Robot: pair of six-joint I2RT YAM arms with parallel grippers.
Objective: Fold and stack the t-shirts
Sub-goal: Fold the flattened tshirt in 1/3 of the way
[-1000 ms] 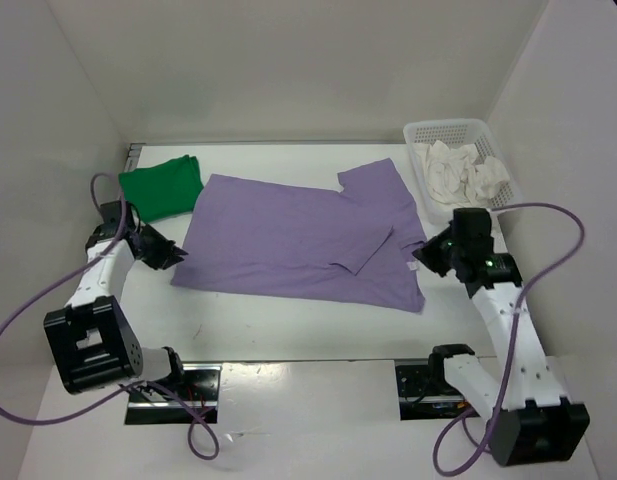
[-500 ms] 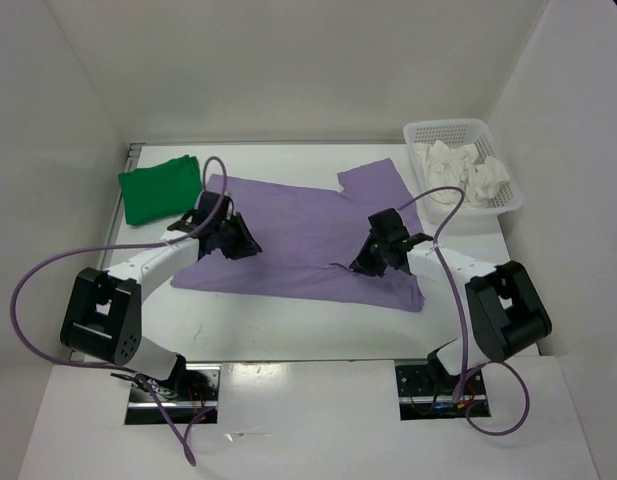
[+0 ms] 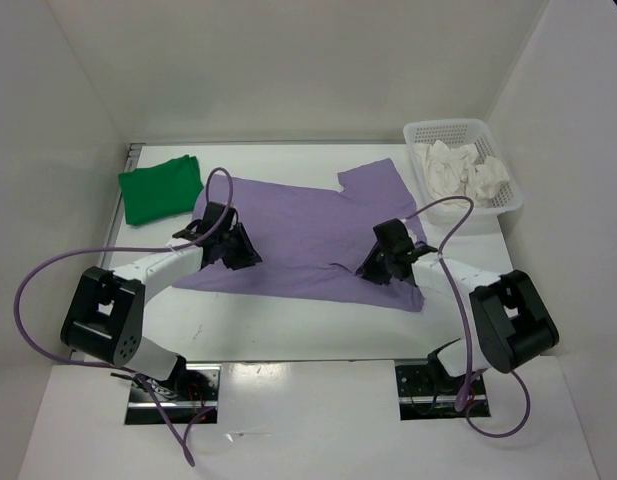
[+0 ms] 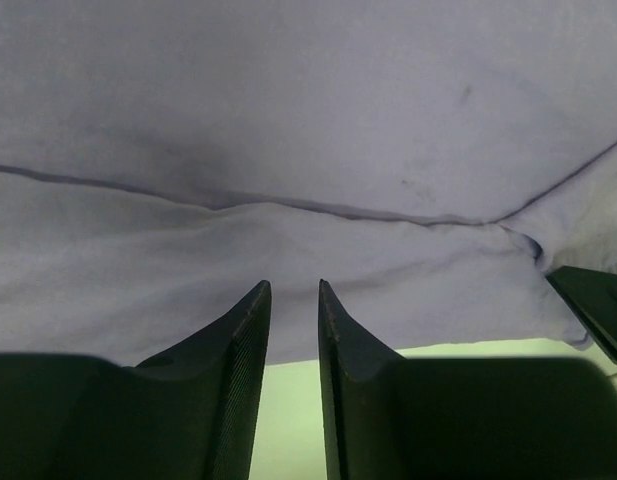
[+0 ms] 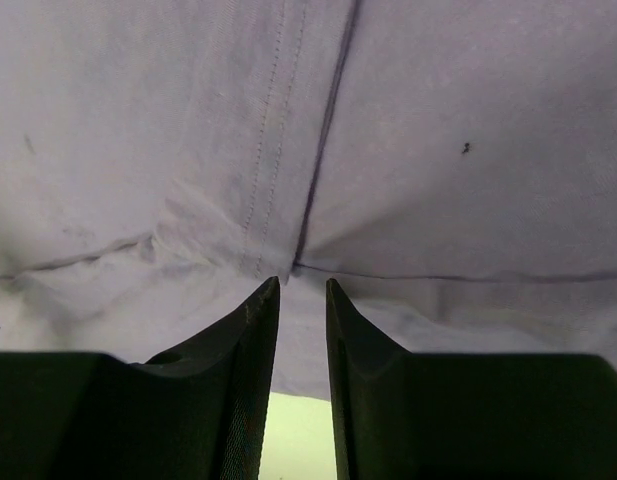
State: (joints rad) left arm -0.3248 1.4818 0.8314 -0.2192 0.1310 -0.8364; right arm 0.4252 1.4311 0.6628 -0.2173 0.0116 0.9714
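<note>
Both arms have slid slightly nearer, bringing the left tool and right tool, each narrowly apart, to the near hem of the purple t-shirt lying flat on the tabletop, apparently ready to pinch for folding.

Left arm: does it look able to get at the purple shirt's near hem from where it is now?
Probably yes. The left gripper is low over the purple shirt at its near-left hem. In the wrist view the hem runs right under the slightly parted fingertips, with nothing lying between them.
</note>
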